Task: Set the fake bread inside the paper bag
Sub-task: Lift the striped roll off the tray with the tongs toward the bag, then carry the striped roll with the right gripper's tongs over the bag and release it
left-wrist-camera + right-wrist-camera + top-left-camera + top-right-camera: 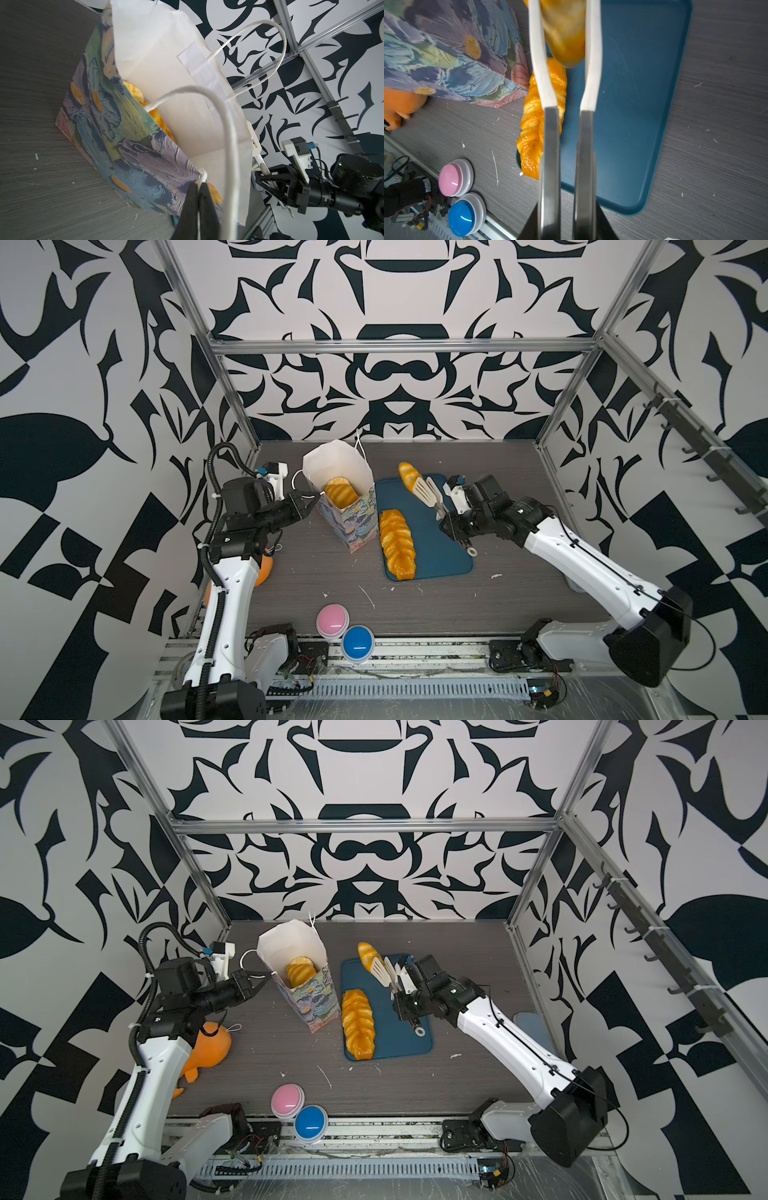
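Closed tight with the left end effector (312,503) on the rim of the paper bag (353,526), right at the root of a white cord handle (226,128). Shown in the left wrist view as black fingers (190,207) pressed together with paper pinched between. Bag upright on the tabletop (478,605), mouth open. Just past the fingertips, inside the bag and below its rim: golden pastries (340,494).

Clamped with the right end effector (448,520) on the metal handles of the tongs (428,491); narrowed onto the handles, with a gap left between them. Beyond this end effector, at the far end of the tongs: striped loaf (408,475), seated between the two white tong arms. Lifted clear of the blue tray (440,547). Outside the bag, well apart from the left end effector.

Beside the right end effector, on the side toward the bag: braided loaf (397,543), flat along the tray edge, just beside the bag base, ungripped.

Behind the left end effector, beside its arm: orange plush toy (212,1040), on the tabletop.

Back toward the arm bases, well apart from both end effectors: pink button (332,620), with blue button (358,643) just beside it.
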Action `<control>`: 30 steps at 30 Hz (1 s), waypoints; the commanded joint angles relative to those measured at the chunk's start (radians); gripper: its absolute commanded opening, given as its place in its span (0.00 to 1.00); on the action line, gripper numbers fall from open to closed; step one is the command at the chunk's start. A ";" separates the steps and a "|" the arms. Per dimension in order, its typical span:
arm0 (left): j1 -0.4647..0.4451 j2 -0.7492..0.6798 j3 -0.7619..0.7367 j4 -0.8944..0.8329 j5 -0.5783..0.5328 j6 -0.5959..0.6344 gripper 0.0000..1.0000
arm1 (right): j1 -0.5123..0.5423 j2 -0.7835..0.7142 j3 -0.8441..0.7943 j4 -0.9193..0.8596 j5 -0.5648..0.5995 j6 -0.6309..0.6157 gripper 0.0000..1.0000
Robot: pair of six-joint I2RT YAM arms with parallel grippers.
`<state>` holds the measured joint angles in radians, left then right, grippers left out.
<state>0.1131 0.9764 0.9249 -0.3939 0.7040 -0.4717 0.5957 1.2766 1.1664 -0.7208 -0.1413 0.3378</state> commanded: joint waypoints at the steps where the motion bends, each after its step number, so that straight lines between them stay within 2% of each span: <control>1: 0.003 -0.012 0.007 -0.016 0.015 -0.001 0.00 | 0.004 -0.050 0.058 0.070 -0.013 0.006 0.30; 21: 0.003 -0.018 0.003 -0.015 0.015 -0.003 0.00 | 0.007 -0.149 0.197 0.136 -0.098 0.023 0.31; 30: 0.003 -0.017 0.011 -0.018 0.017 -0.004 0.00 | 0.071 -0.127 0.257 0.187 -0.127 0.022 0.32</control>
<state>0.1131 0.9695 0.9249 -0.3939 0.7040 -0.4725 0.6441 1.1576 1.3628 -0.6380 -0.2375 0.3611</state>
